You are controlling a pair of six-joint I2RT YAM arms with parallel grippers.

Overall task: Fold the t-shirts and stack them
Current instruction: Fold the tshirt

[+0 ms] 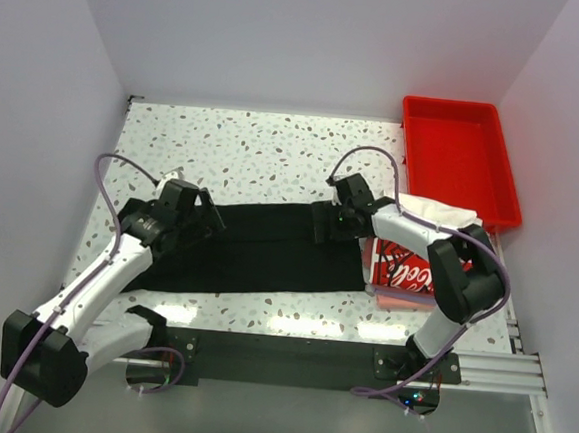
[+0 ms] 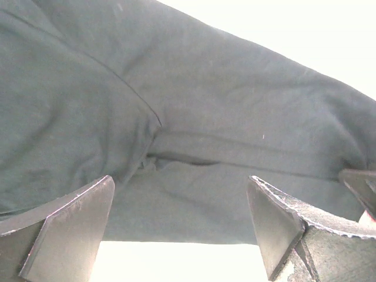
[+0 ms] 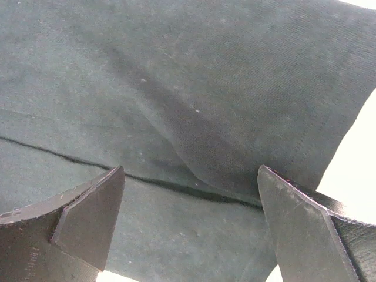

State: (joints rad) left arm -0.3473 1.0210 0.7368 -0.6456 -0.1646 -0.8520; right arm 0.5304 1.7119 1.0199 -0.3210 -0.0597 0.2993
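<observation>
A black t-shirt [image 1: 257, 252] lies folded into a long band across the table's middle. It fills the left wrist view [image 2: 194, 117] and the right wrist view [image 3: 176, 88], where a fold edge crosses between the fingers. My left gripper [image 1: 201, 213] is open just over the shirt's left end, holding nothing. My right gripper [image 1: 321, 222] is open over the shirt's upper right part, holding nothing. A white t-shirt with a red-and-black print [image 1: 406, 268] lies at the right on a pinkish one [image 1: 395, 300], partly hidden by the right arm.
A red plastic tray [image 1: 459, 160] stands at the back right, its near corner under the white cloth. The speckled table [image 1: 264, 154] is walled at the left, back and right. A black rail [image 1: 289, 355] runs along the near edge.
</observation>
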